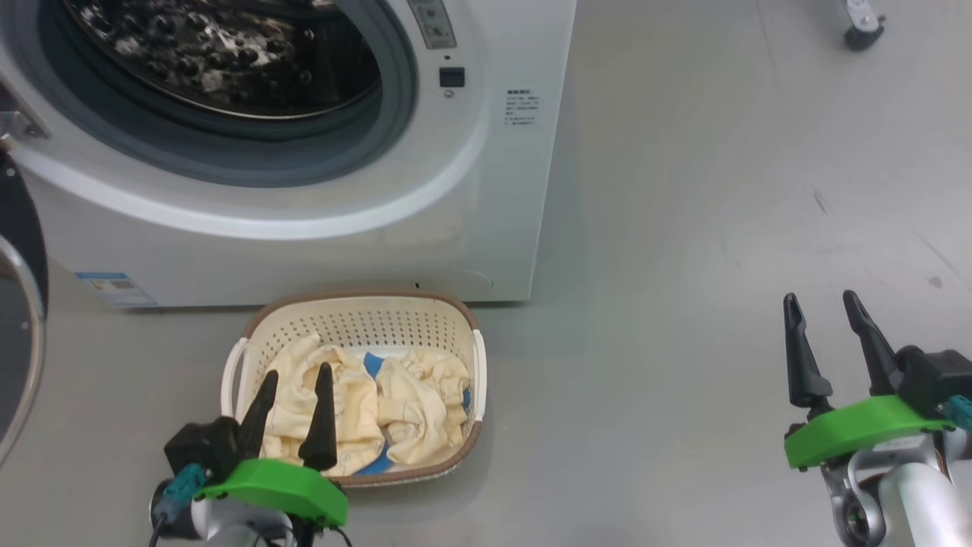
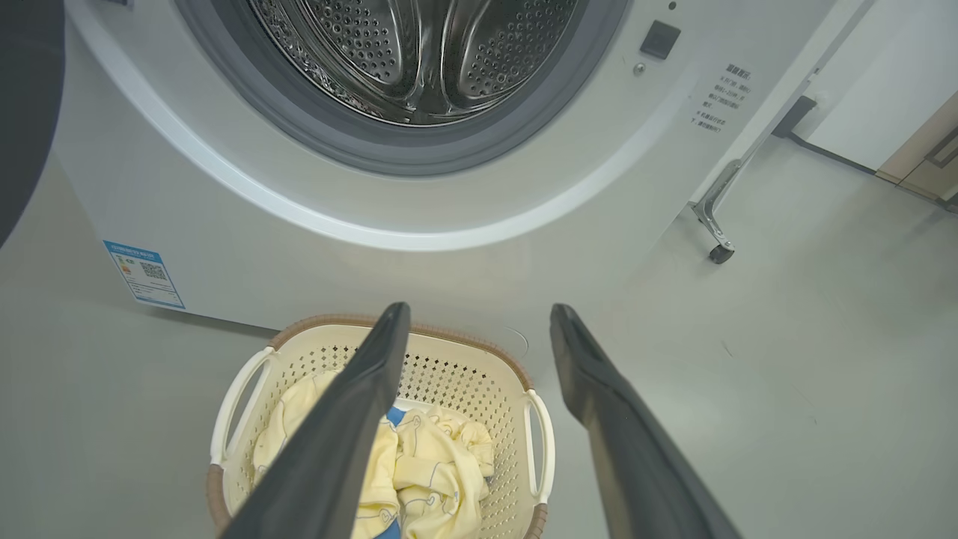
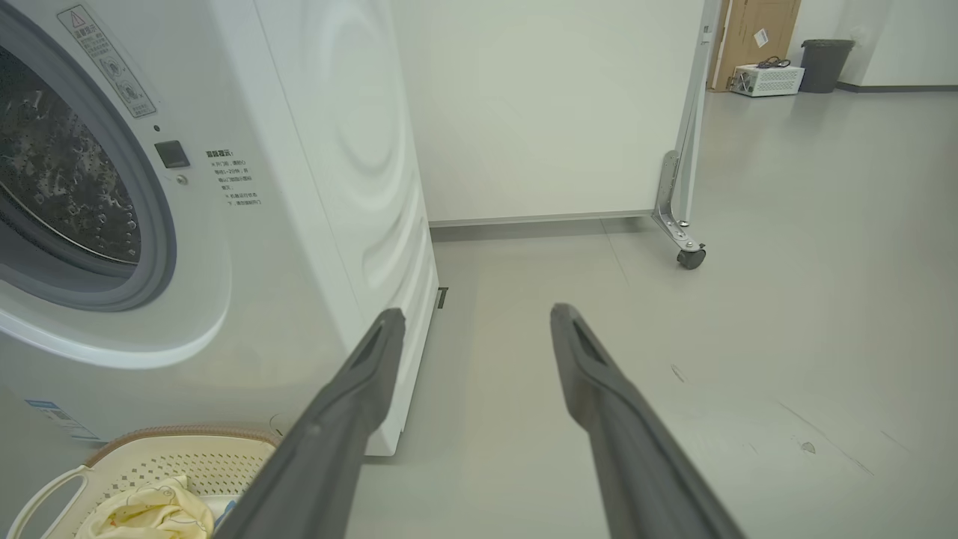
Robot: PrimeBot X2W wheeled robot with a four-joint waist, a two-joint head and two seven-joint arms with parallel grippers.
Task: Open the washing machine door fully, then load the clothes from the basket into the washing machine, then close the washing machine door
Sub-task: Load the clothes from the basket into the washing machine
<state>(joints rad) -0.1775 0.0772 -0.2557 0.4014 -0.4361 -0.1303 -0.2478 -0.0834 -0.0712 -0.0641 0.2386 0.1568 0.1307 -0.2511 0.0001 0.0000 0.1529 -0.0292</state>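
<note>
The white washing machine [image 1: 319, 220] stands at the upper left with its mouth uncovered, showing the grey seal and steel drum [image 2: 419, 52]. Its black-rimmed door [image 1: 19, 334] hangs swung out at the far left edge. On the floor in front sits the cream basket [image 1: 357, 315] holding pale yellow clothes [image 1: 414, 410] and a blue piece. My left gripper [image 1: 298, 377] hovers open above the basket's near left part, nothing between its fingers. My right gripper [image 1: 822, 305] is open over bare floor, far right of the basket. The basket [image 3: 187, 453] also shows in the right wrist view.
Grey floor spreads to the right of the machine. A white panel on a castor wheel [image 3: 690, 258] stands behind and right of it. A bin [image 3: 823, 64] and a box sit far back by a wooden door.
</note>
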